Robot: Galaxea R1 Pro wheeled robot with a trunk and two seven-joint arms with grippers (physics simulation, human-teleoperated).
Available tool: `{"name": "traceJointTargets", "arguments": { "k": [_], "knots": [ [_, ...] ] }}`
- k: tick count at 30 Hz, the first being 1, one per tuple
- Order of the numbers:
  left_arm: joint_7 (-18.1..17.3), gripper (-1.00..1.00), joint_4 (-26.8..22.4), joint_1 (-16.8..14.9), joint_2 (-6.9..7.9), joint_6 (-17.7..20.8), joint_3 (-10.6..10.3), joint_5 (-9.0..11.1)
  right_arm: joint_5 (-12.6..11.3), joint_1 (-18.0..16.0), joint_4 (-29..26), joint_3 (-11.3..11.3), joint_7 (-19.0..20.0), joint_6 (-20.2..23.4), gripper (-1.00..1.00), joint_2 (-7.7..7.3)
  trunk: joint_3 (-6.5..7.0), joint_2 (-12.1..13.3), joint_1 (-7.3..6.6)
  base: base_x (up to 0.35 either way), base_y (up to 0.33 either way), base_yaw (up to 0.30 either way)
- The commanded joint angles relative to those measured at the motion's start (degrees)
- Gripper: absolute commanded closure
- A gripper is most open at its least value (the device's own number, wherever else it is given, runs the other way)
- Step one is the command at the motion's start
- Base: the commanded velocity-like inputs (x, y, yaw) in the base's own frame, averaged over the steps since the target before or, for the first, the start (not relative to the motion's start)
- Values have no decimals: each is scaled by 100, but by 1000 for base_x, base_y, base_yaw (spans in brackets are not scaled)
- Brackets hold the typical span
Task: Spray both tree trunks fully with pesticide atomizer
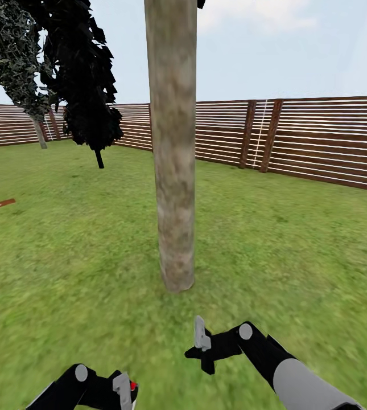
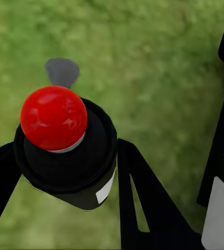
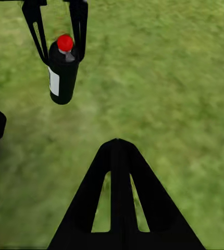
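The left gripper (image 2: 65,172) is clamping the pesticide atomizer (image 2: 65,156), a black bottle with a red cap (image 2: 53,117), low above the grass (image 1: 297,250). The right gripper (image 3: 120,151) is carrying nothing, its fingers pressed together, and is hanging low, well short of the tree trunk (image 1: 173,171). That trunk is standing directly ahead, beyond both arms, and no white specks are showing on its bark. A second pale trunk (image 1: 40,134) is standing far off by the wooden fence (image 1: 331,142).

Judged step: raising and aiming the atomizer. For good coverage, the nozzle should be pointing squarely at the bark, and the bottle should be sweeping base to top, then around each side
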Motion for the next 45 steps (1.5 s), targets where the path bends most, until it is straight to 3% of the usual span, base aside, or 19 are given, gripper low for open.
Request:
{"name": "traceJointTargets", "arguments": {
  "k": [1, 9, 12, 13, 15, 20, 26, 30, 45],
  "knots": [
    [4, 100, 0, -2, -26, 17, -6, -8, 71, 0, 1, 14, 29, -2, 100, 31, 0, 0, 0, 0, 0, 0],
    [-17, 100, 1, -3, -140, -21, -4, -14, 140, 0, 11, 29, 66, -6, 100, 61, 0, 0, 0, 0, 0, 0],
    [-19, 100, 3, -3, -287, -49, -4, -12, 140, 0, 12, 29, 67, -6, 100, 61, 0, 0, 0, 0, 0, 0],
    [-18, 100, 0, -3, -417, -59, -7, -11, 140, 0, 12, 29, 67, -6, 100, 61, 0, 0, 0, 0, 0, 0],
    [-18, 100, 0, -3, -537, -66, -10, -11, 140, 0, 12, 29, 67, -6, 100, 61, 0, 0, 0, 0, 0, 0],
    [4, 100, -7, -7, -737, -67, -10, -13, 140, 0, 12, 29, 67, -6, 100, 61, 0, 0, 0, 0, 0, 0],
    [31, 100, -17, -82, -823, -56, 4, 37, 140, 0, 20, 32, 67, -6, 100, 61, 0, 0, 0, 0, 0, 0],
    [34, 100, -17, -90, -961, -56, 5, 44, 140, 0, 20, 34, 67, -7, 100, 61, 0, 0, 0, 0, 0, 0],
    [225, 100, -71, -179, -1111, -46, 39, 59, 140, 0, 12, 36, 67, -6, 100, 61, 0, 0, 0, 0, 0, 0]
  ]
}}
